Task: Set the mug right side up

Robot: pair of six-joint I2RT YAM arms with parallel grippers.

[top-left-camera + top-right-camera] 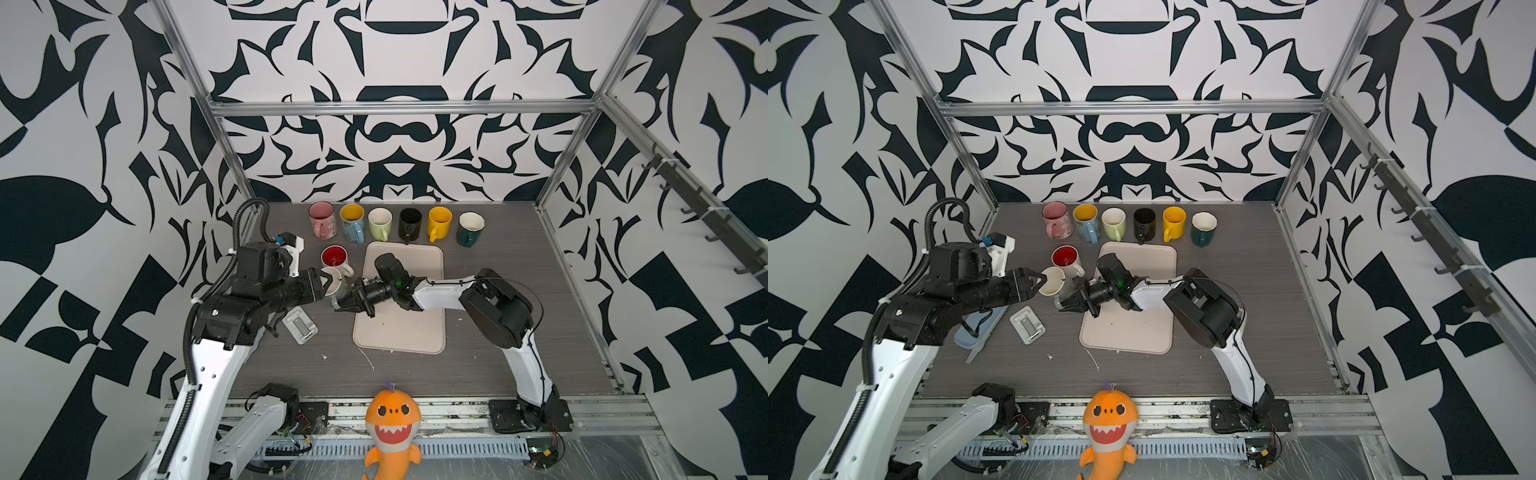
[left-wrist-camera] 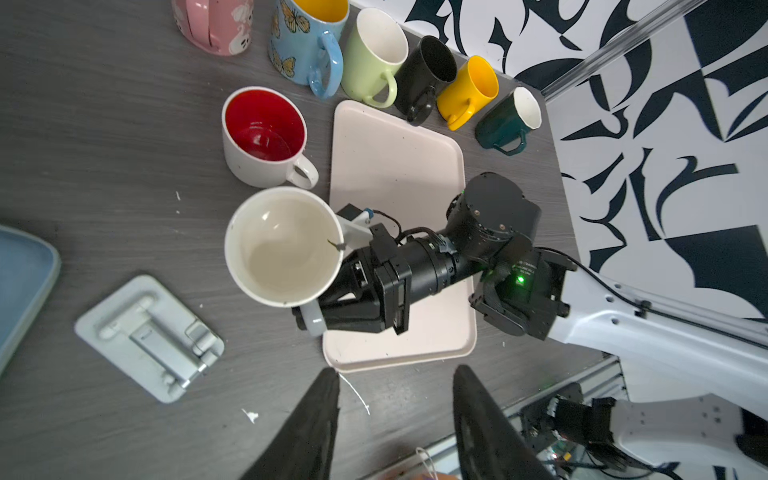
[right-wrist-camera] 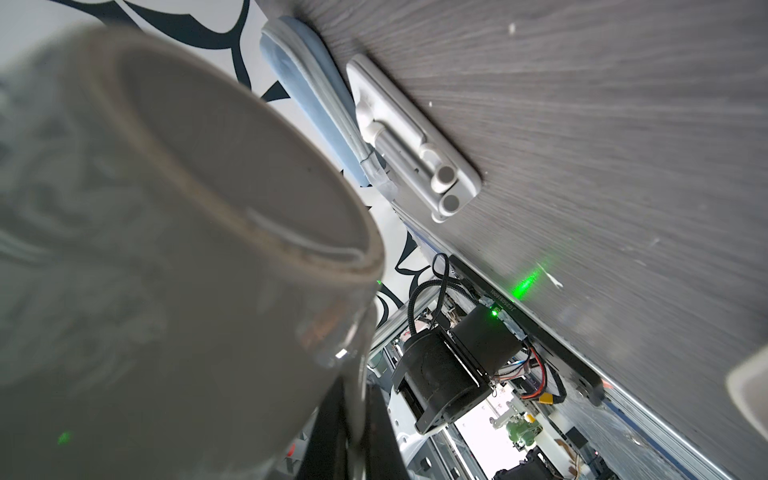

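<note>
A cream-white mug (image 1: 332,284) (image 1: 1052,281) hangs above the table just left of the tray, tilted with its mouth turned up and toward the left arm. My right gripper (image 1: 345,302) (image 2: 311,319) (image 3: 357,440) is shut on the mug's handle (image 2: 312,322). In the right wrist view the mug's wall (image 3: 166,257) fills the left side. My left gripper (image 1: 326,282) (image 1: 1042,280) (image 2: 395,399) stands open by the mug's rim in both top views. Nothing lies between its fingers (image 2: 320,419).
A white mug with a red inside (image 1: 335,257) stands upright just behind. Several upright mugs (image 1: 380,223) line the back edge. A beige tray (image 1: 401,332) lies under the right arm. A grey hinged stand (image 1: 300,325), a blue tray (image 1: 976,328) and an orange shark toy (image 1: 392,419) lie nearer the front.
</note>
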